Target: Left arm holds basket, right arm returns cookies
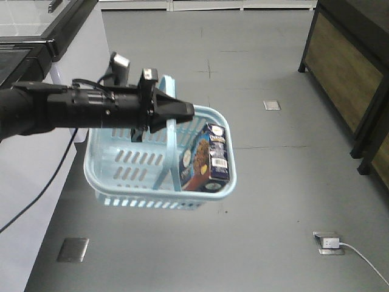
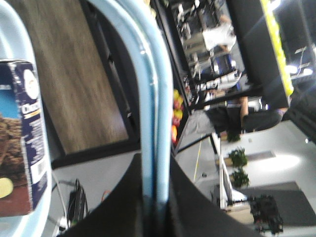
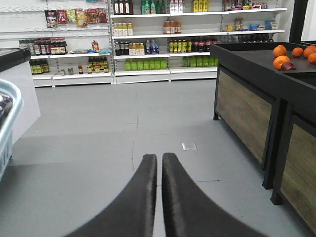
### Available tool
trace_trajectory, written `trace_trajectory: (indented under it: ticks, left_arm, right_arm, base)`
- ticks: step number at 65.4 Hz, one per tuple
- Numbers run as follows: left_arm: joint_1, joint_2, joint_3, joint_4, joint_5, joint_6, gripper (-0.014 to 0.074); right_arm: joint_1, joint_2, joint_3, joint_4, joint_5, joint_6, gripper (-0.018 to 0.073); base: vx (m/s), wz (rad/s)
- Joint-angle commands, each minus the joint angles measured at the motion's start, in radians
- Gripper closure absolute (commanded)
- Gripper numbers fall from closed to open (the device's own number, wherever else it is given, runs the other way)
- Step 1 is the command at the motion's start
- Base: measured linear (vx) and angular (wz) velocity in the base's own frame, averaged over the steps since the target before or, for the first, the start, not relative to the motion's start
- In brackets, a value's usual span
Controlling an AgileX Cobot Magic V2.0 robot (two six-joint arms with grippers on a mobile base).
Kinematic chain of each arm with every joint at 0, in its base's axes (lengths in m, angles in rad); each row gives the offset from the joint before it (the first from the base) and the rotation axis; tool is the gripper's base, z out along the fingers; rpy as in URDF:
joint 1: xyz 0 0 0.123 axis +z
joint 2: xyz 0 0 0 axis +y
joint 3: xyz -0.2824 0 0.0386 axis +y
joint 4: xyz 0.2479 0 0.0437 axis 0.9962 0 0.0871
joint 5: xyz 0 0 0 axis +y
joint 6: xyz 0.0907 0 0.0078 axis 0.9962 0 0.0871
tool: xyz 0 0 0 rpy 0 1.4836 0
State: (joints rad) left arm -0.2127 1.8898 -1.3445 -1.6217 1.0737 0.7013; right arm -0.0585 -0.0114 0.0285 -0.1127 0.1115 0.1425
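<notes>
Shop floor (image 1: pixel 273 182): left end effector (image 1: pixel 185 111) clamped on basket (image 1: pixel 115 182); cookies (image 1: pixel 206 159) inside it, unreturned; right end effector (image 3: pixel 159 165) together, empty.

glossy pale-blue plastic basket (image 1: pixel 103 176); printed cardboard cookies (image 1: pixel 206 159) carton; matt grey floor (image 1: pixel 261 182).

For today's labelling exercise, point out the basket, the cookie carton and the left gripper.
basket (image 1: pixel 140 192): front view, its near rim.
cookie carton (image 1: pixel 208 159): front view, middle of its printed face.
left gripper (image 1: pixel 186 111): front view, its closed tip.
</notes>
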Motion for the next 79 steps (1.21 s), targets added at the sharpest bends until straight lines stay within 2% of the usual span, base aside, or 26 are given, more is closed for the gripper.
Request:
trace_trajectory:
  ticks: [1,19,39,79]
  left_arm:
    - [-0.039,-0.076,0.025,-0.162,0.040,0.069,0.0602]
    - [-0.130,-0.076,0.142,-0.162,0.069,0.105,0.0601]
    - [-0.206,-0.076,0.165,-0.162,0.068,0.115,0.0601]
    - [-0.210,-0.076,0.165,-0.151,0.043,0.115,0.0600]
  right_arm:
    - [0.000,-0.012,0.017,-0.012,-0.071,-0.004,0.0565]
    - [0.000,-0.012,0.017,-0.012,-0.071,-0.004,0.0565]
    - [0.000,-0.012,0.017,-0.012,-0.071,-0.004,0.0565]
    - [0.000,-0.012,0.017,-0.012,-0.071,-0.004,0.0565]
  base:
    - [0.00,0.00]
    - [0.00,0.00]
    - [0.00,0.00]
    - [0.00,0.00]
